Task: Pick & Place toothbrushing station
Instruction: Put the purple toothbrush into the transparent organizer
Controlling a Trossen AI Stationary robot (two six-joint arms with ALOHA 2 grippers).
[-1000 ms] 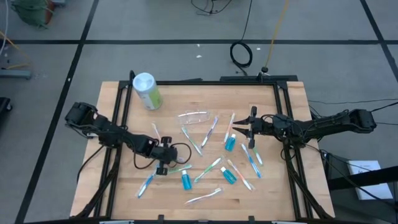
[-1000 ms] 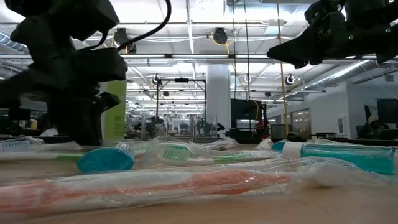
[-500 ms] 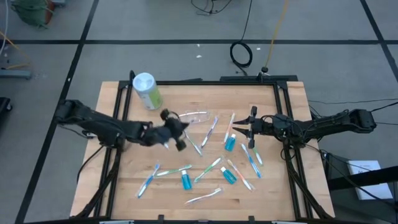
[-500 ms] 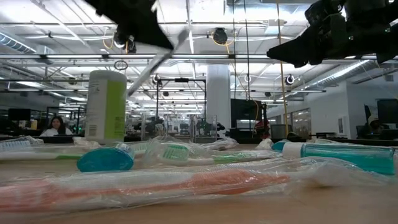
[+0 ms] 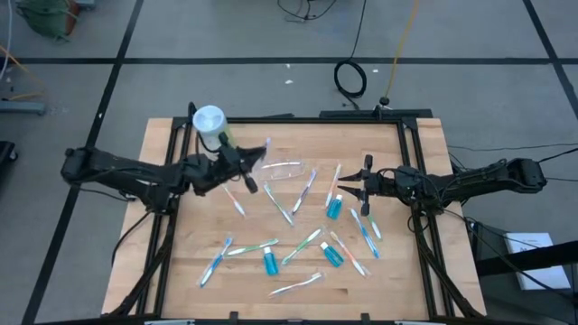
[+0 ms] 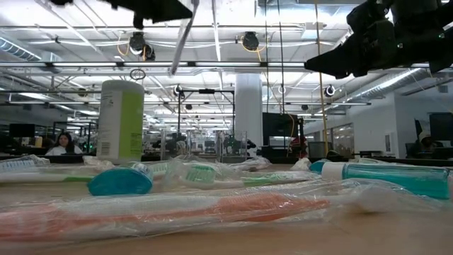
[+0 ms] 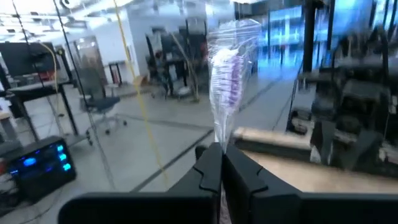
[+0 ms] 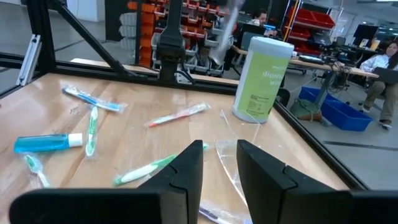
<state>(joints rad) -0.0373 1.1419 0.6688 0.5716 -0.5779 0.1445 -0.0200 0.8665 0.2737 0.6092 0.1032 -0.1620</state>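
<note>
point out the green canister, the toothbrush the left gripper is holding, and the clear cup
green canister [image 6: 119,120], low view, middle of its side
wrapped toothbrush [image 7: 227,78], left wrist view, bristle head
clear cup [image 5: 282,169], high view, its side, lying down

Green canister [image 5: 212,132] upright on wooden table [image 5: 397,280]

Scattered loose over the table: thin wrapped toothbrushes [image 5: 303,248] in blue, green, white and orange, plus small blue white-capped tubes [image 5: 268,262], all lying flat. Clear plastic holder [image 5: 284,169] on its side near the middle, toward twelve o'clock. One tube [image 5: 334,207] toward three o'clock, another [image 5: 330,254] toward five, a white brush [image 5: 295,288] at six, a blue one [image 5: 213,265] at seven. One wrapped toothbrush [image 7: 227,81] with purple bristles held aloft, upright, off the wood, pinched at its neck.
</note>
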